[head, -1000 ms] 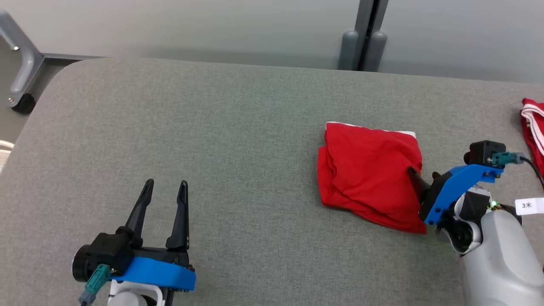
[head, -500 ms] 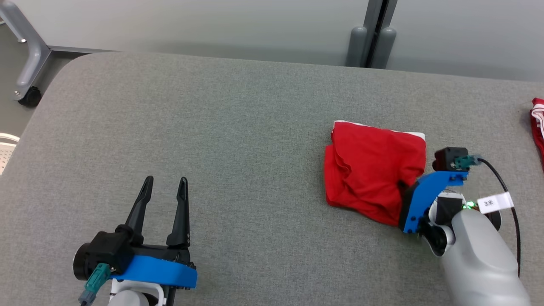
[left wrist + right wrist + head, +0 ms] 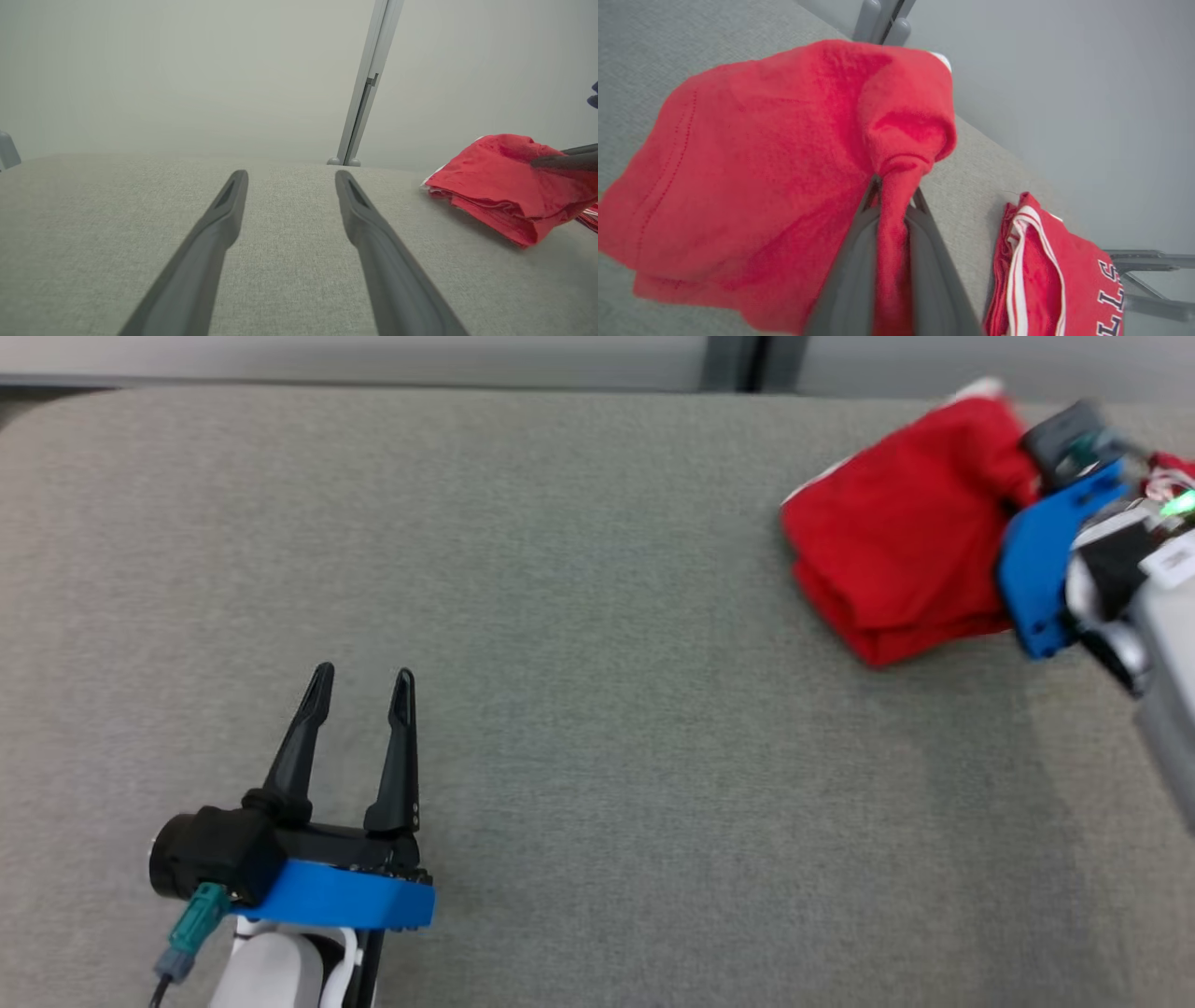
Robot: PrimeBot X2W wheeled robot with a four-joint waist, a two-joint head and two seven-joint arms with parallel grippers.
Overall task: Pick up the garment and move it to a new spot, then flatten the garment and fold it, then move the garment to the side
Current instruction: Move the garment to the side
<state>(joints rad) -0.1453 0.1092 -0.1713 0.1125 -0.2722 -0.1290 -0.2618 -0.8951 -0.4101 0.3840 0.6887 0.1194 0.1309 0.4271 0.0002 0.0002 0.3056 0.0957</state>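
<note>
The garment point(image 3: 896, 551) is a folded red cloth at the far right of the grey padded table point(image 3: 597, 663). My right gripper point(image 3: 1013, 490) is shut on a bunched fold at its right edge; the right wrist view shows the red cloth point(image 3: 752, 154) pinched between both fingers of the right gripper point(image 3: 894, 186) and hanging down to the left. The garment's left part point(image 3: 500, 186) still rests on the table. My left gripper point(image 3: 359, 686) stands open at the near left, well apart from the garment, with nothing between its fingers point(image 3: 224, 210).
A second red garment with white stripes and dark letters point(image 3: 1045, 270) lies at the table's right edge, close beside the held one. A grey post point(image 3: 369, 79) stands behind the table against the pale wall. The wide grey surface stretches between the two grippers.
My right gripper has shut on the garment's right edge and raised it, bunching the cloth and carrying it toward the far right. The head camera has tilted. The left arm has moved a little.
</note>
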